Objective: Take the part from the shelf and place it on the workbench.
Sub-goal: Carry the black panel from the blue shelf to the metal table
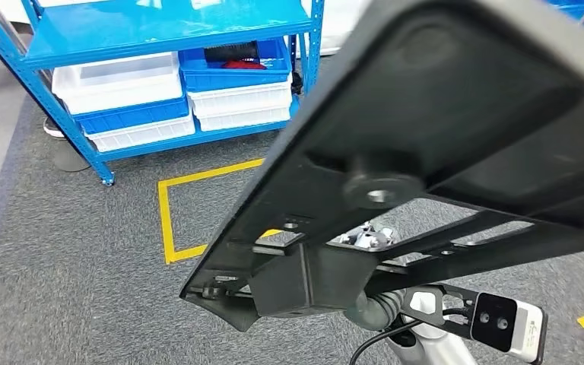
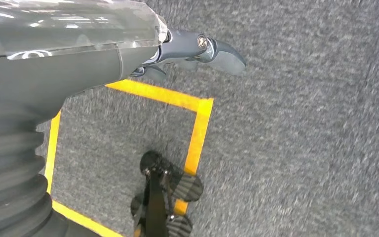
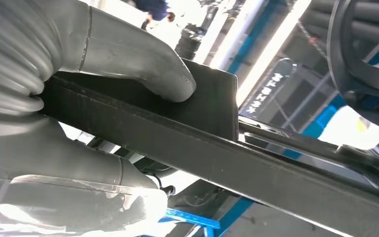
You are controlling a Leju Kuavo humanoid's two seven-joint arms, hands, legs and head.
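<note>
Here the black part [image 1: 456,129] spans the right and centre of the head view, raised above the grey carpet [image 1: 68,251]. The blue shelf [image 1: 160,30] with white and blue bins occupies the upper left. The right hand [image 3: 79,113] grips the part's edge; the left hand [image 2: 177,54] holds nothing, fingers [image 2: 222,52] loosely extended.

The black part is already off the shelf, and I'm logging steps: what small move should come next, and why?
Probably carry on turning toward the workbench. The right hand grips the black part above the carpet, with the blue shelf behind.
</note>
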